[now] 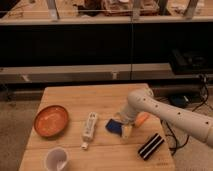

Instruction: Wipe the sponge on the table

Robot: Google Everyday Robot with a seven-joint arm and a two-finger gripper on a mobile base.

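Observation:
The dark-blue sponge (112, 125) lies flat on the light-wood table (95, 100), just right of the middle. My white arm reaches in from the right, and its gripper (123, 127) comes down on the sponge's right end, shut on it and pressing it to the wood. The arm's wrist hides the sponge's far right edge.
A white remote (89, 127) lies just left of the sponge. An orange bowl (51, 120) sits at the left and a white cup (56, 159) at the front left. An orange carrot-shaped piece (143, 118) shows behind the wrist. A black-and-white striped bar (151, 146) lies at the front right.

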